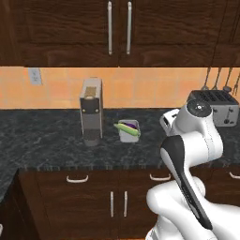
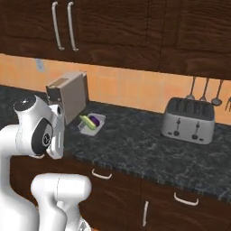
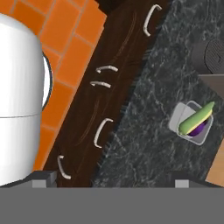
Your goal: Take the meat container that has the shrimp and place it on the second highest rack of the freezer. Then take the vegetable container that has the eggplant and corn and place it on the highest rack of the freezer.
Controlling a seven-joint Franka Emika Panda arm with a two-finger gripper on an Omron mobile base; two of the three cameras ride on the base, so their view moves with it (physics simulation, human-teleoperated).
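Gripper fingers [image 3: 41, 181] stand wide apart with nothing between them, poised high above the dark stone tabletop [image 3: 148, 131] and looking down past its front edge. Well ahead of the gripper, the vegetable container [image 3: 192, 122] sits on the tabletop, holding a green ear of corn [image 3: 197, 119] laid across a purple eggplant [image 3: 200, 129]. Seen from the base, the container [image 1: 128, 131] rests just to the right of the tall coffee machine [image 1: 91, 111], apart from it, and nearer the tabletop's back than its front edge. A silver toaster [image 2: 189, 119] stands well to the container's right, against the orange tiled wall [image 2: 135, 88]. Dark wooden cabinets [image 1: 117, 33] hang above it.
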